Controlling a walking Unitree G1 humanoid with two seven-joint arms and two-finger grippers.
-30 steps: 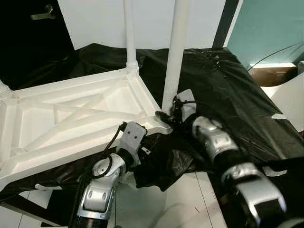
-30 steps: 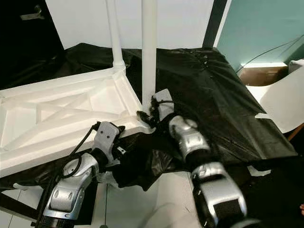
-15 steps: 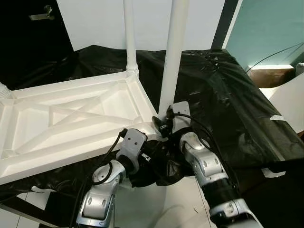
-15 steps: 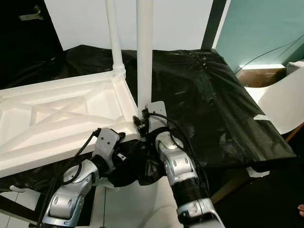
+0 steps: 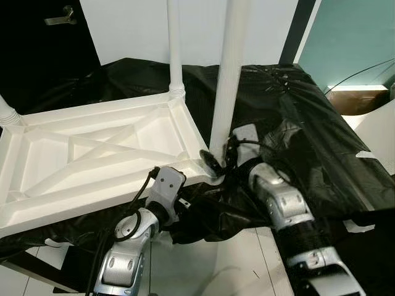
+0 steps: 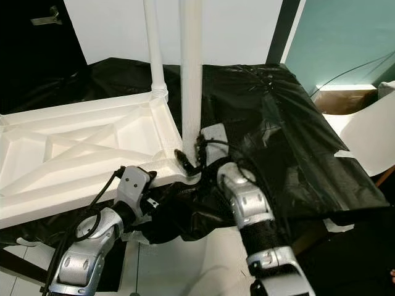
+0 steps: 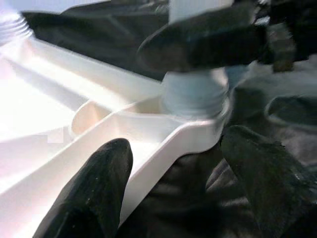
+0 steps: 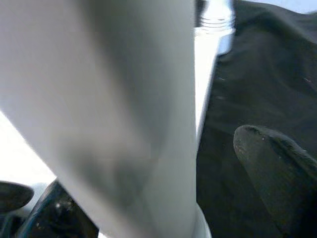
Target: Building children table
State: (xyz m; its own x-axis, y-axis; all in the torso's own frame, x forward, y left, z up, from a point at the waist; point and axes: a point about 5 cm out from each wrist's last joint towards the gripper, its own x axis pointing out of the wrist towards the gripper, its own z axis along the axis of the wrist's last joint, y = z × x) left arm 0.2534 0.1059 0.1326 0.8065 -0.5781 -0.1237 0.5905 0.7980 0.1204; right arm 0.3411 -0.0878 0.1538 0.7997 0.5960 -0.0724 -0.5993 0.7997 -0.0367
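Left eye view: we see the upturned white table top point(image 5: 92, 154) lying on a black sheet point(image 5: 296, 123); the near leg point(image 5: 228, 74) stands upright at its near right corner, long axis vertical; a second leg point(image 5: 174, 46) stands at the far right corner.
Right gripper: the right gripper point(image 5: 217, 161) sits at the foot of the near leg, at about 2 o'clock from the socket; one finger point(image 5: 208, 162) lies across the base.
Right eye view: the left gripper point(image 6: 162, 198) is at the table top's edge, at about 7 o'clock from the same corner; we judge the right arm the nearer to the leg.
Left wrist view: the left fingers point(image 7: 94, 191) stand apart, the table top's corner point(image 7: 193, 131) between them but not clamped; the leg's threaded foot point(image 7: 195, 94) is seated in the socket at 12 o'clock.
Right wrist view: the right fingers point(image 8: 277, 173) straddle the leg point(image 8: 124, 109); whether they press on it we cannot tell.
Coming move: we judge a turn about the leg's vertical axis.
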